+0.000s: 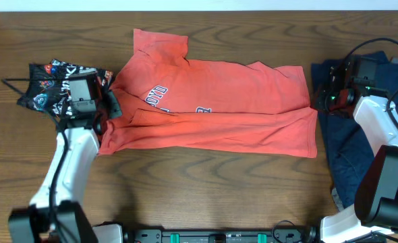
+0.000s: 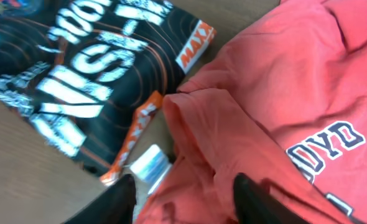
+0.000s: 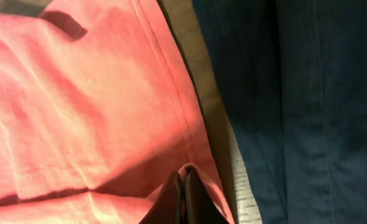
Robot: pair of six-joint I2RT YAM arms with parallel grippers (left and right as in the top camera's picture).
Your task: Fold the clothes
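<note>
The coral-red T-shirt (image 1: 233, 101) lies flat across the middle of the table, with its lower part folded up over the white-and-navy lettering (image 1: 157, 93). My left gripper (image 1: 111, 108) is at the shirt's left edge. In the left wrist view its fingers (image 2: 183, 186) are half open astride bunched red fabric (image 2: 283, 74). My right gripper (image 1: 315, 101) is at the shirt's right edge. In the right wrist view it (image 3: 182, 177) is shut on a pinch of the red hem (image 3: 78, 112). The black printed garment (image 1: 47, 84) (image 2: 90, 74) lies at the left. The dark navy garment (image 1: 351, 148) (image 3: 308, 93) lies at the right.
The wooden table (image 1: 206, 189) shows bare along the front. A small white label (image 2: 149, 163) lies between the black garment and the red shirt. Black cables (image 1: 381, 47) loop above the right arm. The arm bases stand at the front edge (image 1: 219, 236).
</note>
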